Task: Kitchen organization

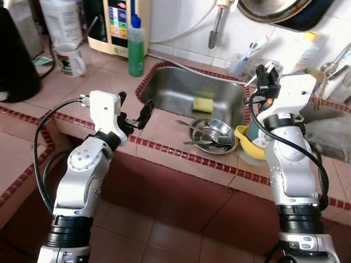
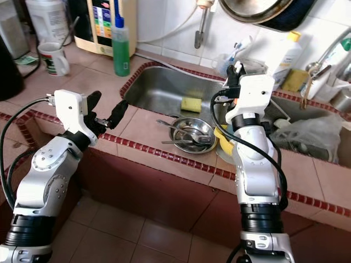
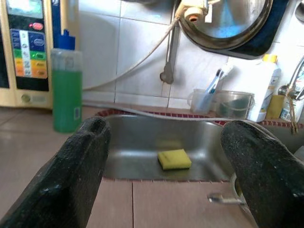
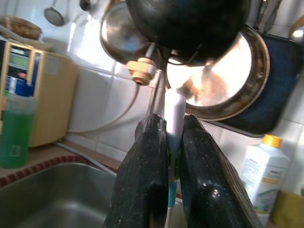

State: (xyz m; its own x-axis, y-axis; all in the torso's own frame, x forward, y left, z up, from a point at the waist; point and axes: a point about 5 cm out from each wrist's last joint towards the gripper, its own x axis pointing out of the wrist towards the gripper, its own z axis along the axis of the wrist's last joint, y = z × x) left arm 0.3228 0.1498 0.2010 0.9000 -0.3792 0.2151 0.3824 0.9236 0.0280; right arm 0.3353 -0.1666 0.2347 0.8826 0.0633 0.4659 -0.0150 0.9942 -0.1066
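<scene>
Right gripper clenched on a toothbrush, held upright, right of centre in the head views, above the sink's right end. Left gripper released, fingers spread wide, centre-left, over the tiled tabletop just before the sink. Sponge lies in the sink. Steel bowl with cutlery sits mid-frame on the tabletop, yellow bowl beside it.

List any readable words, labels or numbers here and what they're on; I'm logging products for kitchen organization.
None can be read.
Appliance panel: coloured buttons, print too blurred.
Green bottle: small label, illegible.
White bottle: label blurred.
Mug: dark print, illegible.
</scene>
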